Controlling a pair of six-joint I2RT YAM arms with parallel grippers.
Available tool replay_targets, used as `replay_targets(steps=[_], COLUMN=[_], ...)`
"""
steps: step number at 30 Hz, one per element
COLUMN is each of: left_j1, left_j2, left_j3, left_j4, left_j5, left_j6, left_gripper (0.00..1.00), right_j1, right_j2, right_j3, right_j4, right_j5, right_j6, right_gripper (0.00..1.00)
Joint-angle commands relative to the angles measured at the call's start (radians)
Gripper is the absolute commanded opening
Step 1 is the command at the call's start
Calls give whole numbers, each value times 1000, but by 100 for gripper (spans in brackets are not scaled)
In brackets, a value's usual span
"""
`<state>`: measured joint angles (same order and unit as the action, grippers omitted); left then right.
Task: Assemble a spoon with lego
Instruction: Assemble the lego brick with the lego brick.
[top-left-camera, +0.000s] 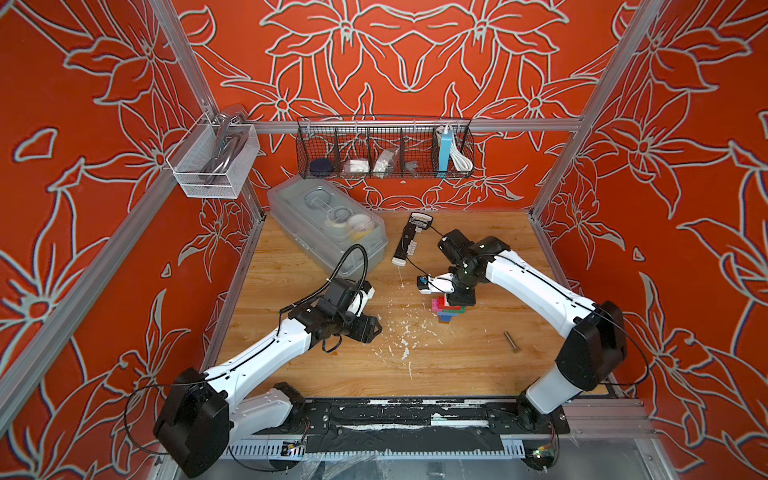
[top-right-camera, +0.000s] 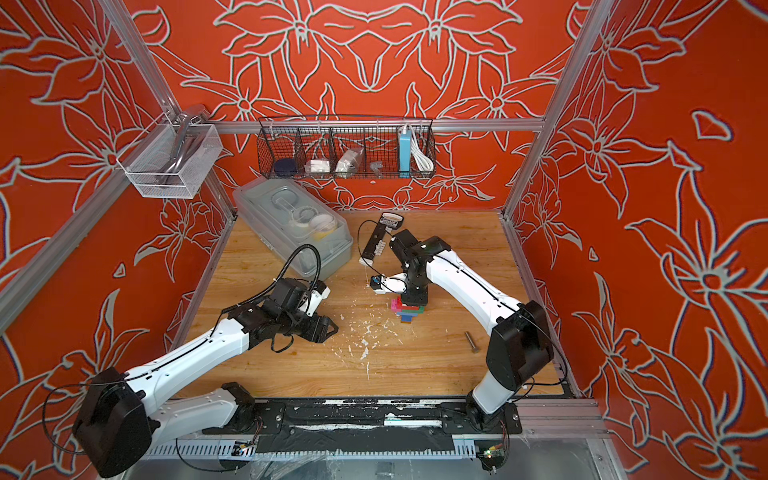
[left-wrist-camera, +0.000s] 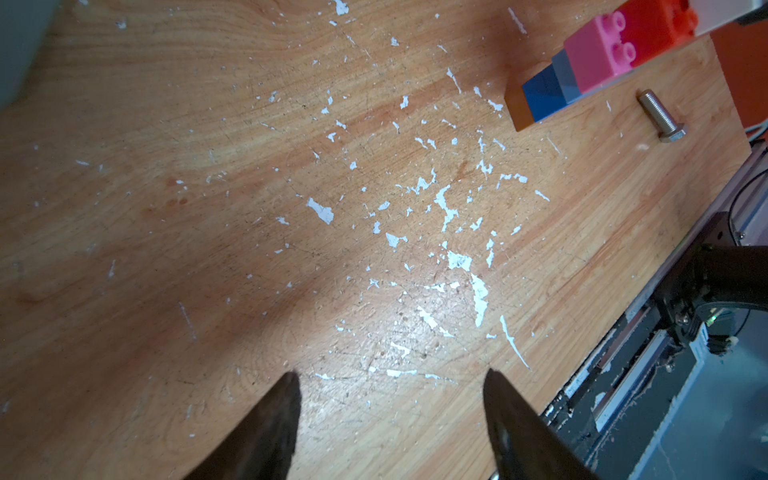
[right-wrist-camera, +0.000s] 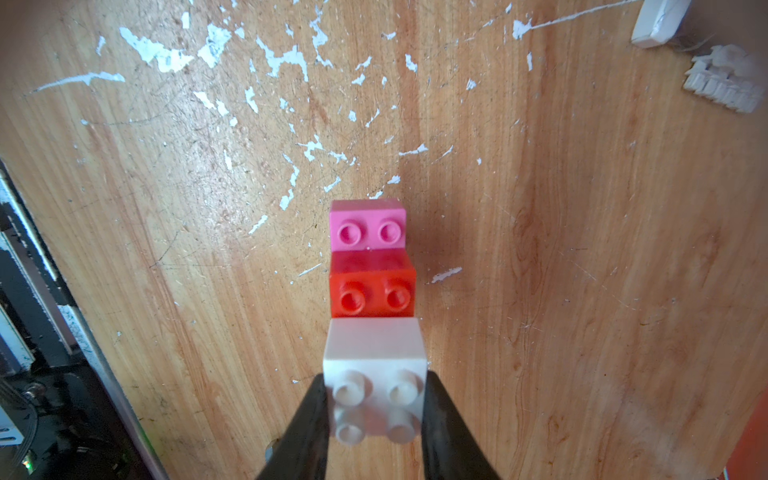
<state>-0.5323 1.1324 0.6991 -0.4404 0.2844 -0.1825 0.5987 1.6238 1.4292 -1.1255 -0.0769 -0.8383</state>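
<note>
Spoon: we see it stem-down straight beneath the right pincer, well apart from the left pincer.
Right pincer: clamped on the white brick at the top of the head, one finger on each side face. It holds nothing lower.
Left pincer: fingers spread with nothing between them, hovering over bare counter.
Stem end: the brown brick is the part farthest from the right pincer. We cannot tell whether it touches the counter or sits just above it.
Risk, joints: we judge that the red brick, the pink brick and everything below hang on stud joints alone. A sideways jerk or a loose press fit could split the figure under the white brick.
Risk, tipping: the head is wide and stepped and the stem is narrow. Letting go with it upright would likely topple it.
Risk, pressing: pushing down off-axis could buckle the stem.
Risk, clutter: a bolt lies near the right pincer, on the side away from the left pincer. A falling spoon could land on it.
</note>
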Motion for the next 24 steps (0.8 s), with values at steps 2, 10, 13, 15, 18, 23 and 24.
replay_targets(steps=[2,10,13,15,18,23,24], left_j1=[-9,-10,-11,-13,-14,-15,-15], left_j2=[-8,-14,-16,-17,-17,-16,-15], left_j3=[21,22,22,21,21,20,20], left_j4=[-22,-26,-25,-24,-26,-27,-27], left_j5=[-9,-14,-16,-17,-20,-23,-24], left_j6=[14,15,15,15,15,15,15], left_gripper=[69,69,69,69,69,69,69], right_j1=[-1,10,12,12,13,13,12], right_j2=[71,148,172,188,201,177,167], right_j3=[-18,-15,-33,-54,-61,-9,5], right_j4=[-30,-59,-47,-26,-14,-40,-49], right_j5=[12,20,19,21,14,20,18], right_j6=[18,38,51,56,58,60,61], right_gripper=[0,0,0,0,0,0,0])
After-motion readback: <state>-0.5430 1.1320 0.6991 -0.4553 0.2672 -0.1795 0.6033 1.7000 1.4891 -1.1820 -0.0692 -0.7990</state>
